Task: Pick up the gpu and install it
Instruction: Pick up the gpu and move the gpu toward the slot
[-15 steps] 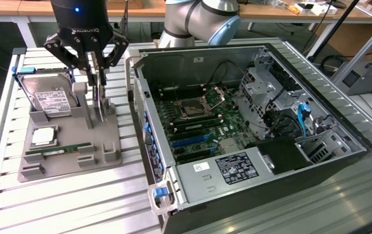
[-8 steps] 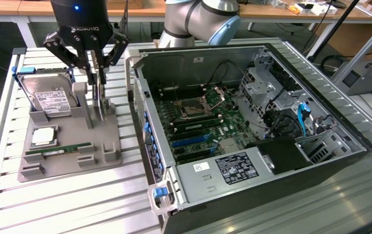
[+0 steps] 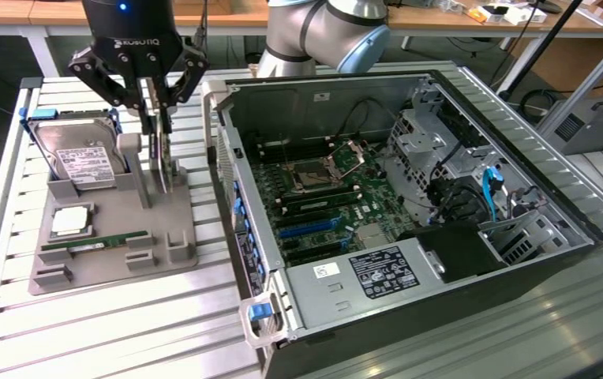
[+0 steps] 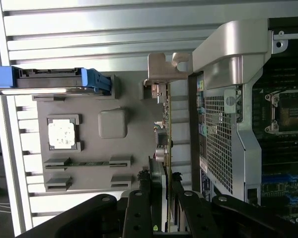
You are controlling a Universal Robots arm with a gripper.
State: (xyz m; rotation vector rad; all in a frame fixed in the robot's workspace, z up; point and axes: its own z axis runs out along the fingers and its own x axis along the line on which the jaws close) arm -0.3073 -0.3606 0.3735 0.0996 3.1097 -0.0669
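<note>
The gpu (image 3: 159, 154) is a thin dark card standing on edge in a slot of the grey fixture (image 3: 112, 260), just beside the open computer case (image 3: 254, 312). My gripper (image 3: 157, 118) reaches down over its upper edge, one finger on each face, shut on the card. In the wrist view the gpu (image 4: 167, 129) runs edge-on from its silver bracket (image 4: 161, 69) to between my black fingers (image 4: 156, 191), and the gripper (image 4: 166, 196) closes against both sides. The card's lower edge still sits in the fixture. Inside the case lies the motherboard (image 3: 323, 189) with blue slots (image 3: 312, 229).
On the fixture (image 4: 89, 104) are a hard drive (image 3: 75, 154) in a blue frame, a square processor chip (image 3: 72, 221) and a green RAM stick (image 3: 96, 242). The case wall (image 4: 223, 114) rises close beside the card. All of it stands on a slatted metal table (image 3: 122, 332).
</note>
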